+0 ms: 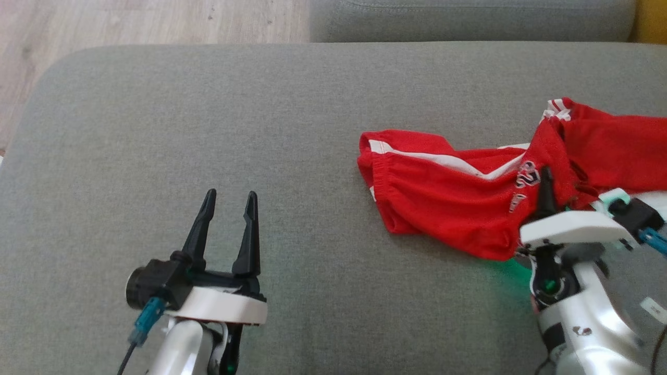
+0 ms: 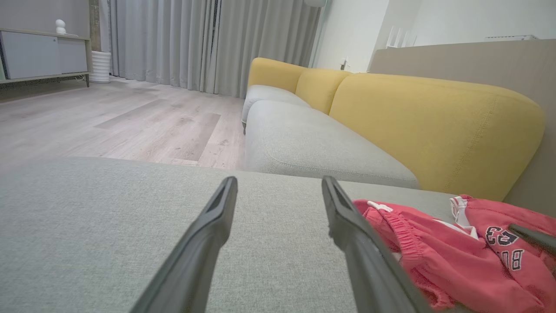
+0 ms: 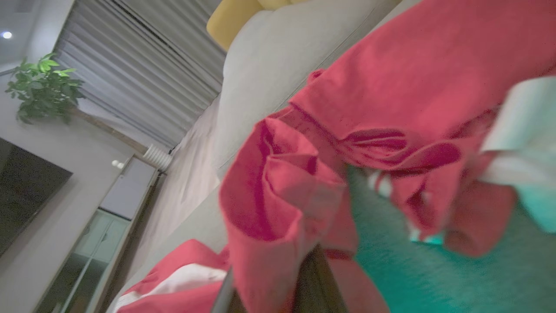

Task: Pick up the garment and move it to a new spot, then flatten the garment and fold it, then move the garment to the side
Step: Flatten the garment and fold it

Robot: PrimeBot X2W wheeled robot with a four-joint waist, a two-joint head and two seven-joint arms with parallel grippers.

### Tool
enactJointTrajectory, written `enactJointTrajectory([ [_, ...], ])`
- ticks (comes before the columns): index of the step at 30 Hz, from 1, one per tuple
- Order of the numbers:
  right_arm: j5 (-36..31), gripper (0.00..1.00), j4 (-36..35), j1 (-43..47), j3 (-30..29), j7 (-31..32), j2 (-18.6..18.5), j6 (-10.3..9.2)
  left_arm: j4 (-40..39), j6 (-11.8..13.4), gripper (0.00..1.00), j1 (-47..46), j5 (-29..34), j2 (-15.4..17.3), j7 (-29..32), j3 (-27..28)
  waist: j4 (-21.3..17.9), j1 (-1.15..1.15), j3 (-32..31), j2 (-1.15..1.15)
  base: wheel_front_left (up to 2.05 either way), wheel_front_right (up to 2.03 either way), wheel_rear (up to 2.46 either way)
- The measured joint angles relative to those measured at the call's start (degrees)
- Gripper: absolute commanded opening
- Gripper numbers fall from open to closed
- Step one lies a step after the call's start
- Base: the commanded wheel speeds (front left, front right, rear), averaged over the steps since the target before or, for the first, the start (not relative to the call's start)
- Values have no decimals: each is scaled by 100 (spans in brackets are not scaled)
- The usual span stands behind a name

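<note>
- Head view: red shorts (image 1: 448, 198) lie crumpled on the right half of the grey cushion (image 1: 208, 104), waistband towards frame centre, more red cloth trailing off the right edge. The left tool (image 1: 231, 194) sits at lower left, released, fingers spread over bare cushion, well apart from the shorts. The right tool (image 1: 547, 182) at lower right has one dark finger lying over the cloth by the printed number; the other is hidden beneath, and the cloth rises in a ridge there.
- Left wrist view: the left tool (image 2: 279, 180) points across the cushion (image 2: 87, 217), nothing between its fingers. The shorts (image 2: 434, 252) lie at lower right, gathered waistband nearest.
- Right wrist view: red cloth covers part of the frame, with a fold bunched between the fingers of the right tool (image 3: 278, 287) at bottom centre, so it looks clenched on cloth.
- Handling: light, limp and probably slippery fabric that will sag and bunch from a single pinch. The elastic waistband looks the firmest hold, best taken at both corners.
</note>
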Motion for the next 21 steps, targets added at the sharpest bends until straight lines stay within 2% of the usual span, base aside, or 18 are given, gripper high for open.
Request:
enactJointTrajectory([
  [10,861,0,-775,2,1349,2,-4,0,53,-43,100,12,0,0,0,-38,152,0,-131,0,0,0,0],
  [21,1239,0,-901,-1,2595,-57,-11,0,112,-43,100,46,7,0,0,-58,464,0,-211,0,0,0,0],
])
